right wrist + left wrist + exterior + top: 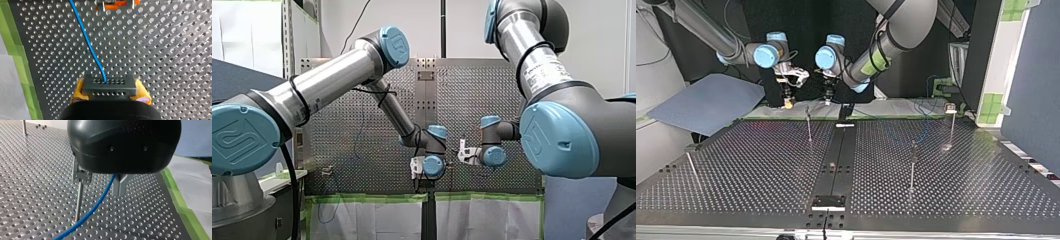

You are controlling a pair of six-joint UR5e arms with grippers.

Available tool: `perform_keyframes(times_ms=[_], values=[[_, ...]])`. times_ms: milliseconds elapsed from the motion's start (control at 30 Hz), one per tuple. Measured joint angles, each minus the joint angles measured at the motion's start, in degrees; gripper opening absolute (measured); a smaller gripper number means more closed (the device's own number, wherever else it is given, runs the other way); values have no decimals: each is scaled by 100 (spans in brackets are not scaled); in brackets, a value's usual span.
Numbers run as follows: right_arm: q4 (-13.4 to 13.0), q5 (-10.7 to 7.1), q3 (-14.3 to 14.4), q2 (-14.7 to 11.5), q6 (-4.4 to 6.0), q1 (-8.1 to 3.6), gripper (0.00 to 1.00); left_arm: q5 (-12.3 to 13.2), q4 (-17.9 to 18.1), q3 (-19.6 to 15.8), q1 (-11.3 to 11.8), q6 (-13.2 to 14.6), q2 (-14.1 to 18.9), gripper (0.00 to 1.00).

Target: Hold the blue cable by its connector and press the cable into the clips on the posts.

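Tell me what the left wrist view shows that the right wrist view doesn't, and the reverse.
Only the left wrist view: a thin post with a metal clip on top, the blue cable passing close beside it. Only the right wrist view: my right claw, yellow pads shut on the dark connector, the cable leaving it; an orange-and-metal part beyond, which I cannot identify. Both: the blue cable, the perforated table and green tape at its edge.

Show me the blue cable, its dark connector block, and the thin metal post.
Blue cable (86, 37), right wrist view, middle of its run.
Dark perforated connector block (109, 87), right wrist view, its front face.
Thin metal post (79, 200), left wrist view, its shaft.
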Motion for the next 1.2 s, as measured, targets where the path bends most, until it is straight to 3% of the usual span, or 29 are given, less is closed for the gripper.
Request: perform_keyframes(times_ms=[633,933,1200], values=[[383,-219,-331,-1,33,-340,0,68,122,259,-18,-76,-6,0],[408,-617,-404,0,255,-536,0,173,109,342,-1,-91,-6,0],[433,-729,-421,0,295,-690,0,261,-7,532,-23,-138,-7,0]])
